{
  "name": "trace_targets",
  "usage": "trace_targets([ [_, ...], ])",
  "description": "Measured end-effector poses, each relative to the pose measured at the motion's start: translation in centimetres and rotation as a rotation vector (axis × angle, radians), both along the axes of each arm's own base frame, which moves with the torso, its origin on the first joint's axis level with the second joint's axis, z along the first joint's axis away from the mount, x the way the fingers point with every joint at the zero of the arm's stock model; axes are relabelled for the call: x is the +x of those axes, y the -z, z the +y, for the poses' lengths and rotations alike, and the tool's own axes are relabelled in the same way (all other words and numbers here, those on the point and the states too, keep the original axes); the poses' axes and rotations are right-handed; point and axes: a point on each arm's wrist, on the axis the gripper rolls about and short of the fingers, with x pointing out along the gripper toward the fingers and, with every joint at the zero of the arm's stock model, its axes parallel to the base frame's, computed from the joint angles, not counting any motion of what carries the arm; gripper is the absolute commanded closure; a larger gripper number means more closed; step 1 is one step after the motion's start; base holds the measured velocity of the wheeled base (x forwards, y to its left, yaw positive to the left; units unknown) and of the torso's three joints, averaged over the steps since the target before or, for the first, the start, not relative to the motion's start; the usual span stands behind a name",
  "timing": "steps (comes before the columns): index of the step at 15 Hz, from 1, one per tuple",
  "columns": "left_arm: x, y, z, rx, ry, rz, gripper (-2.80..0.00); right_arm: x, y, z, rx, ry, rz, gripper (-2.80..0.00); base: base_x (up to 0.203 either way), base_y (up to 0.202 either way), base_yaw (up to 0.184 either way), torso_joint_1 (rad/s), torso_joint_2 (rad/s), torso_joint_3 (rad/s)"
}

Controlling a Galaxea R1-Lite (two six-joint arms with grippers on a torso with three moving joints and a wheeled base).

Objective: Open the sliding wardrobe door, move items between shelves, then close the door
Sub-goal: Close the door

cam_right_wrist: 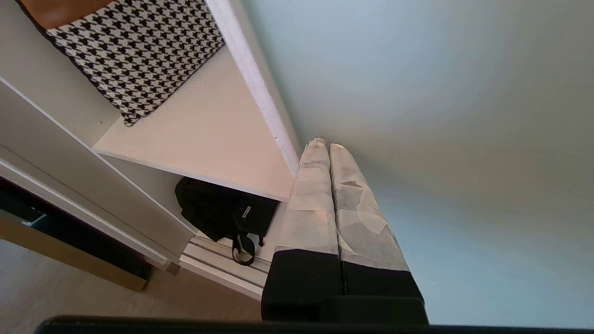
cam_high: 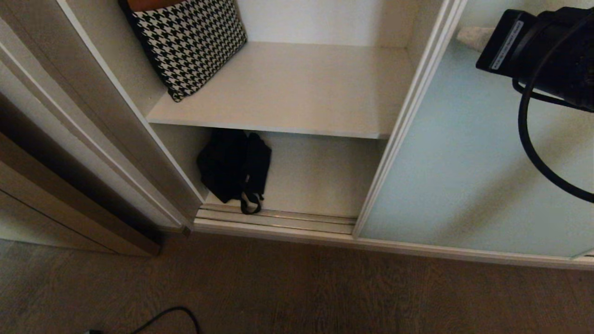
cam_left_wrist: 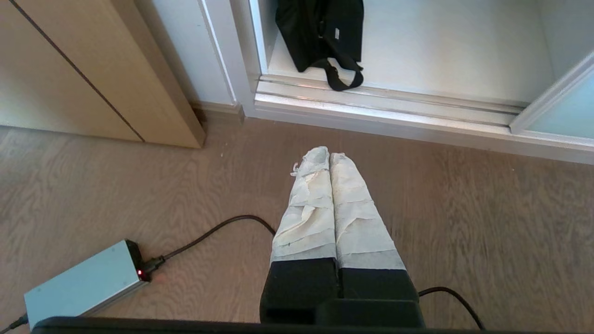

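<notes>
The soft black fabric bag [cam_high: 234, 169], white label unreadable, is being left on the lower off-white shelf [cam_high: 320, 176]; right pincer [cam_right_wrist: 325, 144] clenched empty beside the mint frosted-glass door [cam_right_wrist: 441, 116], left pincer [cam_left_wrist: 328, 155] clenched.

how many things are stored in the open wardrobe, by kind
black fabric bag: 1, on the bottom shelf
houndstooth cushion: 1, on the upper shelf
total: 2
</notes>
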Motion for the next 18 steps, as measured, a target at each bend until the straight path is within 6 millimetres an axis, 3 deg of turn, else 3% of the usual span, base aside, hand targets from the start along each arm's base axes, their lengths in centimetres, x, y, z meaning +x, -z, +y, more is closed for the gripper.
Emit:
trace_targets([
  [10, 0.0, 0.0, 0.0, 0.000, 0.000, 0.000, 0.00, 1.7, 0.6, 3.0, -0.004, -0.059, 0.028, 0.00, 0.000, 0.000, 0.000, 0.000, 0.00, 0.000],
  [14, 0.0, 0.0, 0.0, 0.000, 0.000, 0.000, 0.00, 2.4, 0.2, 6.1, 0.004, -0.119, 0.017, 0.00, 0.000, 0.000, 0.000, 0.000, 0.00, 0.000],
  [18, 0.0, 0.0, 0.0, 0.000, 0.000, 0.000, 0.00, 1.7, 0.6, 10.3, -0.007, -0.222, 0.024, 0.00, 0.000, 0.000, 0.000, 0.000, 0.00, 0.000],
])
